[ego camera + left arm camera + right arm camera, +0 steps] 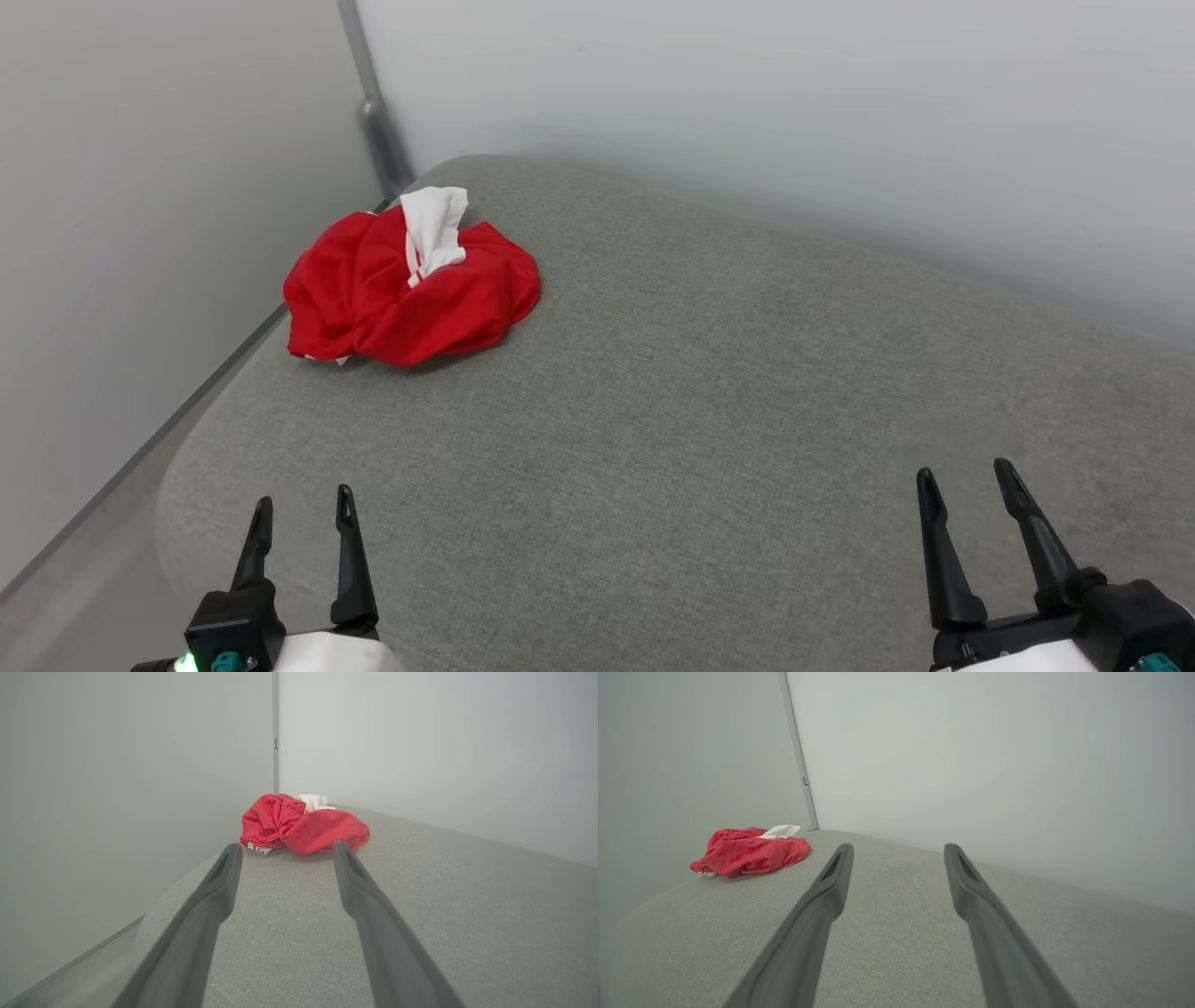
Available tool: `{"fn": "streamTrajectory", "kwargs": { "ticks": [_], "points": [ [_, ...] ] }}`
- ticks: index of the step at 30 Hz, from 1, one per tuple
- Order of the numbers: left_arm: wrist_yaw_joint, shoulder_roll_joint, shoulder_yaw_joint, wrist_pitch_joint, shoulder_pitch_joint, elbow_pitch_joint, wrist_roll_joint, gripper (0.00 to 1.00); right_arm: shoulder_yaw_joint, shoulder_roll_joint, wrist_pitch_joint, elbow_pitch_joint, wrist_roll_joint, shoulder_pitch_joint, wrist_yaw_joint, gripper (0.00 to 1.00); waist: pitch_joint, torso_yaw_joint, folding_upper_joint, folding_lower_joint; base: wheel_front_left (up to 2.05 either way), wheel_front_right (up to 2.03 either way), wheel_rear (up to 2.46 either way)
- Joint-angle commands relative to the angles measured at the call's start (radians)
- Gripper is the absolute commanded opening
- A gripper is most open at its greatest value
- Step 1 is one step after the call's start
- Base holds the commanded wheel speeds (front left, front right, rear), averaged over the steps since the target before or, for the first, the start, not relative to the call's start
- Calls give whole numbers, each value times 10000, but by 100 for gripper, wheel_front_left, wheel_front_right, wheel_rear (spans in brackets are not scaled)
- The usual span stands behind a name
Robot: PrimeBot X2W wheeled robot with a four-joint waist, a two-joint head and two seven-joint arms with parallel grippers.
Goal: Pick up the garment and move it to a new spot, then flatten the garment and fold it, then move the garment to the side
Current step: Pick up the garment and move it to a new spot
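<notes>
a: entry. where's the shirt?
b: shirt (411, 289) lies bunched at 11 o'clock on the grey cushion (700, 420), close to the far corner where the two walls (747, 112) meet. it's a red heap with a white sleeve (434, 229) on top. no number visible.
a: grippers?
b: left gripper (304, 497) is at 7 o'clock and right gripper (964, 469) at 5 o'clock, both by the near edge. fingers are spread wide with nothing between them, well apart from the shirt.
a: why parked like that?
b: reads as a ready pose, fingers open and aimed at 12. from the left wrist the heap sits dead ahead, framed by the fingers, so i'd guess the left arm reaches first.
a: and why move the shirt at all?
b: it's crumpled near the corner with little room to spread. the bare middle looks better for flattening. pick-up not yet begun.
</notes>
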Motion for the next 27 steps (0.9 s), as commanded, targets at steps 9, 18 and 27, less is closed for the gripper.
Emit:
{"fn": "streamTrajectory", "kwargs": {
  "ticks": [9, 18, 27],
  "points": [
    [112, -6, 224, -28, -14, -140, -244, 100, 189, 1, -21, 27, -191, -268, -5, 100, 301, 325, 0, 0, 0, 0, 0],
    [-922, 165, 1159, -28, -1896, 133, -449, 100, -97, 1, -21, -245, -690, -484, -5, 100, 1085, 11, 0, 0, 0, 0, 0],
    [-1790, 1511, 2616, -26, -5614, 762, -834, 100, -477, -2, -21, -837, -1680, -1653, -5, 100, 3108, -918, 0, 0, 0, 0, 0]
  ]
}}
